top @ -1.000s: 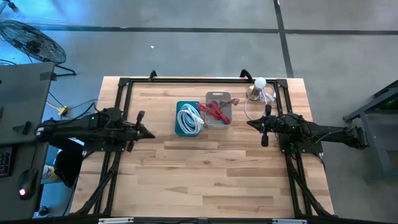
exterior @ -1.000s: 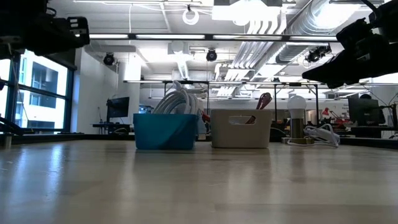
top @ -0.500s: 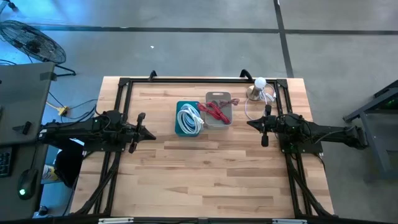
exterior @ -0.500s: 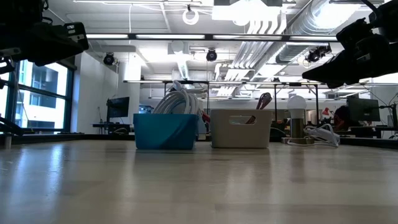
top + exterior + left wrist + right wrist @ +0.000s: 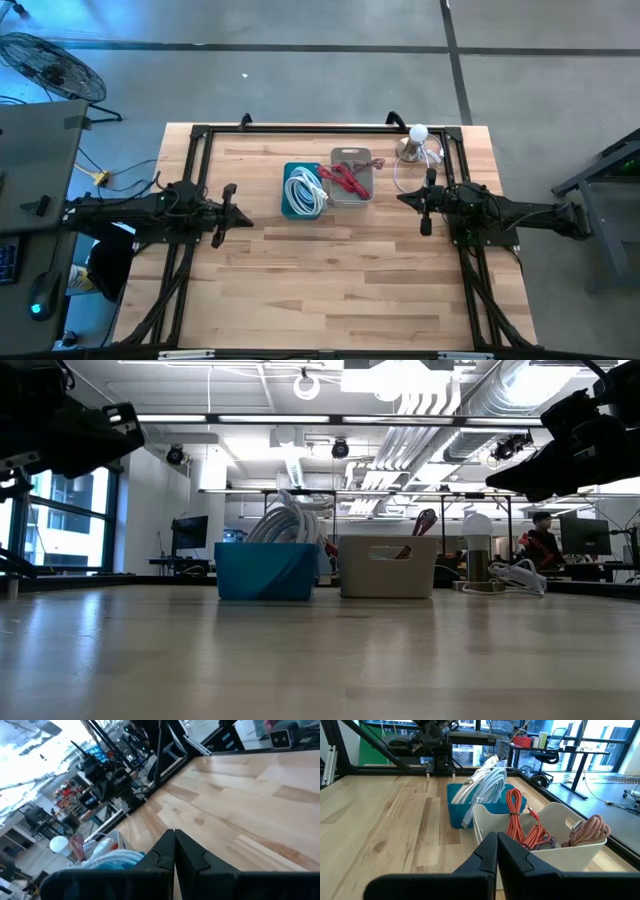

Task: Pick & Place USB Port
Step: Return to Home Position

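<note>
**Both Grippers Empty, Cables in Their Bins**

My left gripper (image 5: pixel 242 217) hung over the left middle of the table (image 5: pixel 330 290), well apart from the bins, with its fingers (image 5: pixel 187 851) pressed together on nothing. My right gripper (image 5: pixel 404 198) hung at the right middle, near the pale bin (image 5: pixel 350 153), its fingers (image 5: pixel 485 855) likewise clenched and empty.

The white HDMI cable (image 5: pixel 303 190) lay coiled in the blue bin (image 5: pixel 288 208), just above the centre of the high view. The pale bin stood just right of the blue bin and held both the red cable (image 5: pixel 345 180) and the pink cable (image 5: pixel 587 832). A small lamp (image 5: pixel 417 133) stood at the upper right of the table.
</note>
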